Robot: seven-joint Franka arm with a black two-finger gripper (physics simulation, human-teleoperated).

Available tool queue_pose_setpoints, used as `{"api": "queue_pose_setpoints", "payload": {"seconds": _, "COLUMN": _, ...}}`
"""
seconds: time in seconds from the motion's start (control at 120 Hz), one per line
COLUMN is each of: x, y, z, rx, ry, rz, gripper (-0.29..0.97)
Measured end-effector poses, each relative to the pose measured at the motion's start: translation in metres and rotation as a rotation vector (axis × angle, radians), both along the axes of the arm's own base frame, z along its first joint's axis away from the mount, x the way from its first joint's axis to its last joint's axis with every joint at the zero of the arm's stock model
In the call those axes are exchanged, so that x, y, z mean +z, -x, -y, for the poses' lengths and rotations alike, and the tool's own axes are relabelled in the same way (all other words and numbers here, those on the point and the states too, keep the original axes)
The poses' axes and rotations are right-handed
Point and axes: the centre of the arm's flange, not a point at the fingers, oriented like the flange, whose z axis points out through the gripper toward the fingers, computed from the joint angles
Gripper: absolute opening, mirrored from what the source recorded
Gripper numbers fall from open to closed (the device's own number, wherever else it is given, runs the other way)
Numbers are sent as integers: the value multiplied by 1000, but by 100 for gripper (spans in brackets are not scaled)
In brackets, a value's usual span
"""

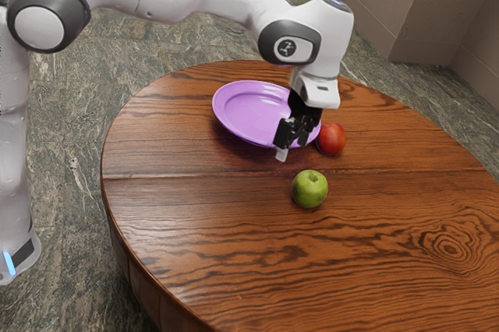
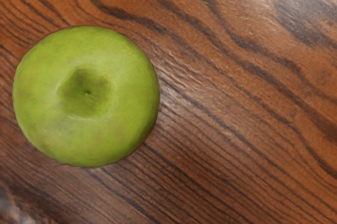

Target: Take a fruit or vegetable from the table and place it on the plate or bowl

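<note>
Apple sits on table, dimple up, untouched. We find gripper hanging above table before plate rim, fingers apart, holding nothing. Apple lies near, toward camera and slightly toward exterior view's right of gripper. Round body: no preferred grip axis. We judge short shift, then descent, required.
</note>
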Motion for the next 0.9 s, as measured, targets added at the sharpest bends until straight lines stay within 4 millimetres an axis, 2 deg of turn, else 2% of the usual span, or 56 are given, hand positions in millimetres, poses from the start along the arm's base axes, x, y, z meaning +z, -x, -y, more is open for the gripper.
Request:
{"api": "queue_pose_setpoints", "payload": {"seconds": 0.108, "x": -5, "y": -7, "z": -5, "rx": -24, "ry": 22, "rz": 11, "gripper": 68}}
{"api": "queue_pose_setpoints", "payload": {"seconds": 0.258, "x": -5, "y": -6, "z": 9, "rx": -90, "ry": 36, "rz": 25, "gripper": 68}}
{"api": "queue_pose_setpoints", "payload": {"seconds": 0.608, "x": -22, "y": -10, "z": 31, "rx": -199, "ry": 73, "rz": 22, "gripper": 68}}
{"api": "queue_pose_setpoints", "payload": {"seconds": 0.692, "x": -21, "y": -12, "z": 28, "rx": -208, "ry": 73, "rz": 30, "gripper": 68}}
{"api": "queue_pose_setpoints", "payload": {"seconds": 0.742, "x": -24, "y": -15, "z": 20, "rx": -204, "ry": 74, "rz": 28, "gripper": 68}}
{"api": "queue_pose_setpoints", "payload": {"seconds": 0.9, "x": -36, "y": -40, "z": -3, "rx": -198, "ry": 90, "rz": 32, "gripper": 68}}
